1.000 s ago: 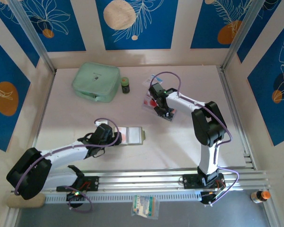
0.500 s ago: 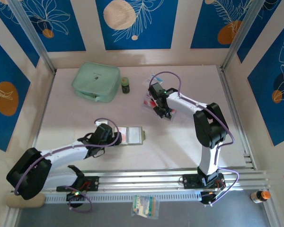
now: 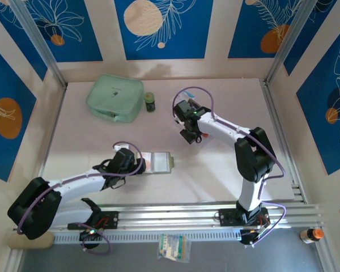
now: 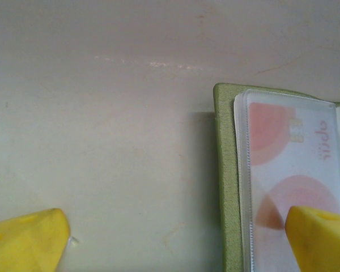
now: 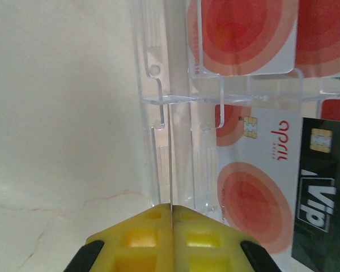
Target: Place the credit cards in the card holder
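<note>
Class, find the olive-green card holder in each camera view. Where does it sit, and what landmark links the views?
Top external: the card holder lies open just below centre.
Left wrist: its green cover runs along the right side.
Right wrist: this camera faces the clear card stand.
Shared landmark: the pale table.

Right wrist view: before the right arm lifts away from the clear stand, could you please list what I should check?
1. Right hand shut on a thin sheet: ok.
2. The thin sheet is a credit card, not part of the clear stand: cannot tell, seen edge-on.
3. Card holder lies open on the table: ok.
4. Left hand open at the holder's edge, one fingertip over the sleeve: ok.
5. A free sleeve is showing: cannot tell; the visible sleeve holds a red-dotted card.
</note>
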Controlling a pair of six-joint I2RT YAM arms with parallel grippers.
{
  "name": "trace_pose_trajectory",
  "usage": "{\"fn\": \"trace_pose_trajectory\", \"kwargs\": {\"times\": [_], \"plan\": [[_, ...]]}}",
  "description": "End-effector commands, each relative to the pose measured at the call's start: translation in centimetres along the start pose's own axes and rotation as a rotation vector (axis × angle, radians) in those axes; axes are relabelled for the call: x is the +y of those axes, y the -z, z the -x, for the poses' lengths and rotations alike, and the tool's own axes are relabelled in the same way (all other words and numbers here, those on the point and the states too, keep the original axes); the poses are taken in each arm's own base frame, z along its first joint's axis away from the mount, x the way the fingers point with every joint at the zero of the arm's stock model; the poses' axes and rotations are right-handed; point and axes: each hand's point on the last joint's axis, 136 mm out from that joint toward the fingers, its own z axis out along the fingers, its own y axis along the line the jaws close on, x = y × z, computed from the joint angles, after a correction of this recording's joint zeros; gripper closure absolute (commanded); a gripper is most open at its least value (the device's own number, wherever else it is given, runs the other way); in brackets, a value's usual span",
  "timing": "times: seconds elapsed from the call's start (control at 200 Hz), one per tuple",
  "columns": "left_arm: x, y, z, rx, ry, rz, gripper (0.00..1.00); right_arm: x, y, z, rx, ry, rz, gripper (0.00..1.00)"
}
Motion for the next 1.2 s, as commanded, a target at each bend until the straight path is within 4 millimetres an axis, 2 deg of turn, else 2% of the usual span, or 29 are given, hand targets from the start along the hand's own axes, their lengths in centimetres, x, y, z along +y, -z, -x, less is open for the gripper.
{"fn": "trace_pose_trajectory", "kwargs": {"times": [0.0, 0.155, 0.305, 0.43, 0.525, 0.7, 0.96, 1.195], "plan": [[0.8, 0.4, 0.1, 0.008, 0.003, 0.037, 0.00, 0.1, 3.6, 1.4, -0.085, 0.007, 0.019, 1.00], [1.1, 0.5, 0.0, 0.008, 0.002, 0.050, 0.00, 1.9, 6.5, 2.5, -0.184, -0.105, 0.147, 1.00], [1.5, 0.5, 0.0, 0.009, 0.007, 0.068, 0.00, 5.4, 9.5, 4.3, -0.324, -0.310, 0.438, 1.00], [1.8, 0.6, -0.1, 0.016, 0.010, 0.089, 0.00, 8.1, 11.1, 5.3, -0.420, -0.480, 0.681, 1.00], [2.0, 0.7, -0.2, 0.023, 0.010, 0.102, 0.00, 10.0, 11.0, 5.6, -0.467, -0.592, 0.846, 1.00], [2.4, 0.8, -0.4, 0.046, 0.007, 0.130, 0.00, 11.8, 8.7, 5.1, -0.506, -0.761, 0.974, 1.00], [2.9, 0.6, -1.4, 0.077, 0.027, 0.149, 0.00, 14.4, 6.3, 3.6, -0.517, -0.833, 0.964, 1.00], [3.2, 0.7, -1.5, 0.090, 0.026, 0.169, 0.00, 15.3, 3.9, 2.4, -0.504, -0.901, 0.941, 1.00]]}}
